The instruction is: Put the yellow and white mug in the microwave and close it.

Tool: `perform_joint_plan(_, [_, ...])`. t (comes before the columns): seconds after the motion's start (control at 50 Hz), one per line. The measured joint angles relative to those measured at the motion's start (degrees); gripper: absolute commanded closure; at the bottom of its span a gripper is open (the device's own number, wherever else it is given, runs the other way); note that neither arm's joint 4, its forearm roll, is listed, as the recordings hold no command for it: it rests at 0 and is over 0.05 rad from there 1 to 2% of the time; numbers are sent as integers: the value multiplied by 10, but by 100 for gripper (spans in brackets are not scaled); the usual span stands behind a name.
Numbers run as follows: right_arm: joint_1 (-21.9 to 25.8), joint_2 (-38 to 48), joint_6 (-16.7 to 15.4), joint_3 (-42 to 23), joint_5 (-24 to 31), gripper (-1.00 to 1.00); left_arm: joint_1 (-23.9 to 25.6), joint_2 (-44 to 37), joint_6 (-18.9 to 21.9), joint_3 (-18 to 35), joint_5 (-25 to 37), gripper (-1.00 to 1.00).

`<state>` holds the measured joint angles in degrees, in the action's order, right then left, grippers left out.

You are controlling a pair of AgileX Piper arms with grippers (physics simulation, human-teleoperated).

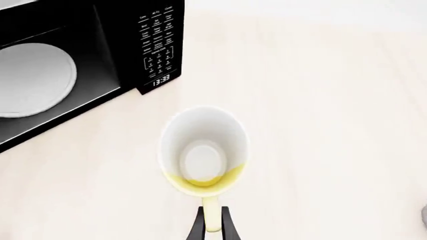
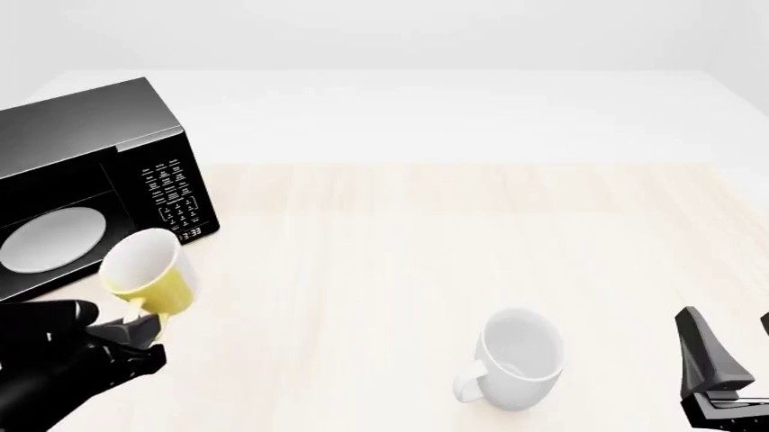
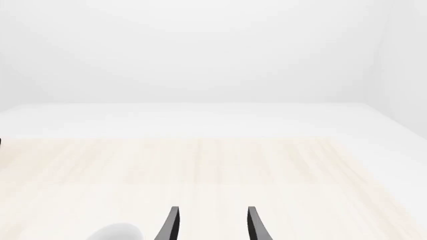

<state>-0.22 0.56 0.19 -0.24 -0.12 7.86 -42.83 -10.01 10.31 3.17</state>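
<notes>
Holding: the left gripper (image 1: 212,224) pinches the loop handle of the small yellow and white mug (image 2: 149,273), its dark fingers closed narrow on either side of the handle.
Mug look: glossy yellow outside, plain white inside, mouth tipped forward toward the microwave; the left wrist view looks straight down into the mug (image 1: 203,151) and shows only a yellow sliver of its outer wall.
Mug place: lifted off the table, just in front of the open cavity of the large black boxy microwave (image 2: 90,180), near its keypad side.
Microwave: cavity exposed, a white round turntable plate (image 2: 53,238) lying flat inside it; a white-marked keypad panel (image 1: 159,42) with a small clock display below.
Other mug: an all-white, slightly larger mug (image 2: 514,358) rests on the pale wooden table (image 2: 481,234), handle toward the left, well apart from the microwave.
Right gripper: right gripper (image 3: 211,222) low at the table's right side, its two dark fingers spread apart with nothing between them.
Hard to make out: the microwave door cannot be seen; the microwave's left side is cut off; the left arm is a dark mass at the front view's corner.
Mug contents: nothing visible inside either mug.
</notes>
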Motion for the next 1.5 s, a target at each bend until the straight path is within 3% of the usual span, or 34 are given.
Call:
perform_joint_plan(0.44, [0,0,0,0,0,-100,-110,-8,-5,16,-13,100])
perform_joint_plan(0.72, [0,0,0,0,0,-100,-185,-53,16,40,-51,100])
perform_joint_plan(1.5, [0,0,0,0,0,-100,-276,-263,14,115,-150,100])
